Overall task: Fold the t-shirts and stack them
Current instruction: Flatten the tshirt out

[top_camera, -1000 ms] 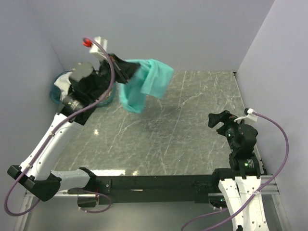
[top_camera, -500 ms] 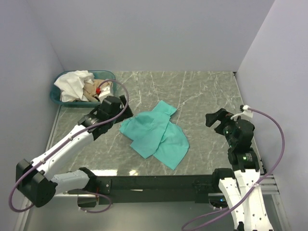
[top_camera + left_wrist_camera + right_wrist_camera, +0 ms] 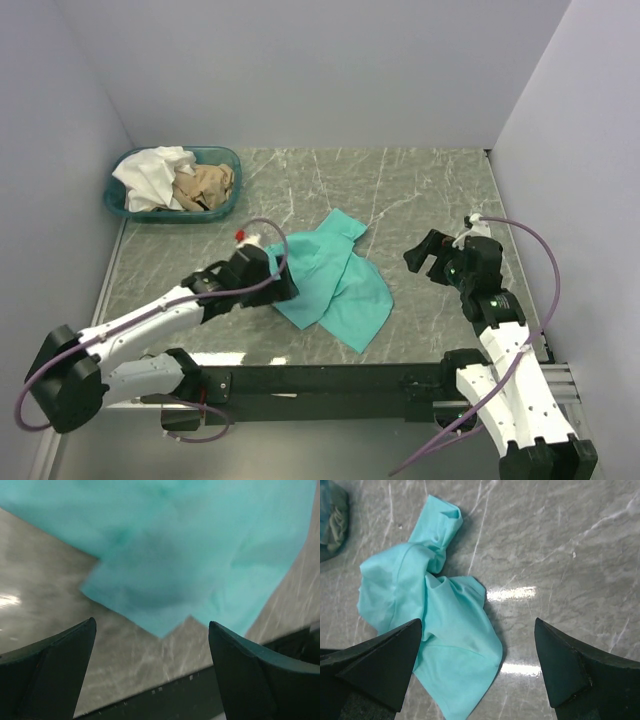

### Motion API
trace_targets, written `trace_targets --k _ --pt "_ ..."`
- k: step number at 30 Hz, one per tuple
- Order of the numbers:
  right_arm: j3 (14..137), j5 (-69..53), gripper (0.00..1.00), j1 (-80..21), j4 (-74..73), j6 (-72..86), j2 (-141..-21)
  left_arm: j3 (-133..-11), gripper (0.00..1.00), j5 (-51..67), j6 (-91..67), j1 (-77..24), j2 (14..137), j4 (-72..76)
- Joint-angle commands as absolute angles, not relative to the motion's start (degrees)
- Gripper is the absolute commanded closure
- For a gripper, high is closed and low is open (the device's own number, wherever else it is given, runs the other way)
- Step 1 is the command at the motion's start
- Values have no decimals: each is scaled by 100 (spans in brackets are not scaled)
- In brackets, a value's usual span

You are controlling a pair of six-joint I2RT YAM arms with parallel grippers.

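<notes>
Three t-shirts in sight. Teal-green t-shirt (image 3: pixel 335 290) crumpled and loosely spread near the middle of the desk (image 3: pixel 430 190), a narrower bunched part toward the far side, a wider flap toward the near edge, gripped by neither tool. White t-shirt (image 3: pixel 150 175) and tan t-shirt (image 3: pixel 205 185) heaped side by side in the teal basket (image 3: pixel 228 158) at the far left corner, white on the left, tan on the right, both well apart from the teal-green one.

Left tool (image 3: pixel 283 283) low at the left edge of the teal-green t-shirt, jaws spread wide and empty. Through the left wrist view, both fingers (image 3: pixel 50 670) far apart, a corner of the cloth and bare desk in the gap; contact with the cloth impossible to tell.

Right tool (image 3: pixel 425 255) above the desk to the right of the teal-green t-shirt, clear of it, jaws likewise wide apart and empty. Through the right wrist view, most of the shirt on the marble below, a pale reflection just beside its right edge
</notes>
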State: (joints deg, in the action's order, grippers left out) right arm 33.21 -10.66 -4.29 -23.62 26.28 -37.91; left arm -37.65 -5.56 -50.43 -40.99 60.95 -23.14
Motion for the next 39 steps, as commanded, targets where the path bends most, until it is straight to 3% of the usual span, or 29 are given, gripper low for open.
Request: trace_targets --k 1,6,12,17,23,27,30,39 --pt "3278 -1124 0 -483 -2128 2619 -3858 -3744 0 88 -5282 -4762 6450 -1819" --pt "3208 -1160 1 -501 -2074 2602 -3885 -3919 5 -421 -5598 -5168 7154 -2197" --pt "3164 -1230 2 -510 -2101 2549 -3867 -4113 2 -1353 -5924 -4923 7479 -2892" --pt "3234 -661 3 -1157 -2241 2566 -3929 -3920 11 -958 -5749 -4509 7733 -2172" --pt "3314 360 5 -1942 -2522 2839 -4113 -4087 52 -827 -5459 -4509 8059 -2136" --pt "3383 413 9 -2546 -2671 2865 -4262 -4096 99 -1185 -5510 -4509 7963 -2320" --pt "3507 711 11 -3144 -2979 3023 -4507 -4131 99 -1441 -5520 -4509 7726 -2399" --pt "3919 1282 15 -6159 -3620 4156 -5719 -4535 99 -2600 -5835 -4483 6470 -3488"
